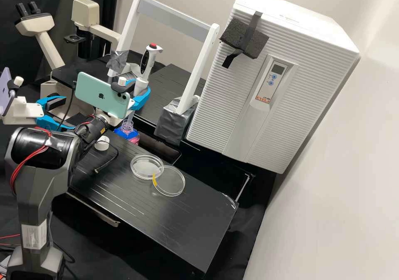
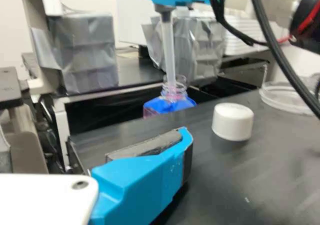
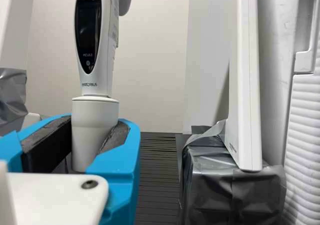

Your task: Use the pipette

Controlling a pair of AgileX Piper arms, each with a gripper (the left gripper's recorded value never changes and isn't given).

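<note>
At the worktop's point(image 1: 183, 226) far left corner, high view, the open bottle point(image 1: 129, 131) of pink liquid stands upright. The pipette point(image 1: 146, 62) is directly above it, vertical. The right gripper point(image 1: 139, 94) is clamped on the pipette's lower body. The left gripper point(image 1: 48, 110) hangs off the worktop's left edge, its blue fingers parted with nothing between them. The white cap point(image 1: 102, 143) lies just beside the bottle, and two clear dishes point(image 1: 146, 165) point(image 1: 169, 181) sit overlapping near the middle of the worktop.

Left wrist view: the pipette's clear tip point(image 2: 170, 50) passes down through the bottle's neck point(image 2: 175, 82). I cannot tell whether its end reaches the liquid. The cap point(image 2: 232, 121) rests beside the bottle and apart from it.

Right wrist view: the pipette point(image 3: 95, 40) stands upright between both finger pads point(image 3: 115, 135), which press on its white collar.

Step in hand, as I judge it: drawing liquid from the bottle. The next move calls for:
1. Confirming that the tip is immersed.
2. Lifting straight up until the tip leaves the neck, so the bottle is not tipped.
3. Carrying the pipette upright to a dish.
</note>
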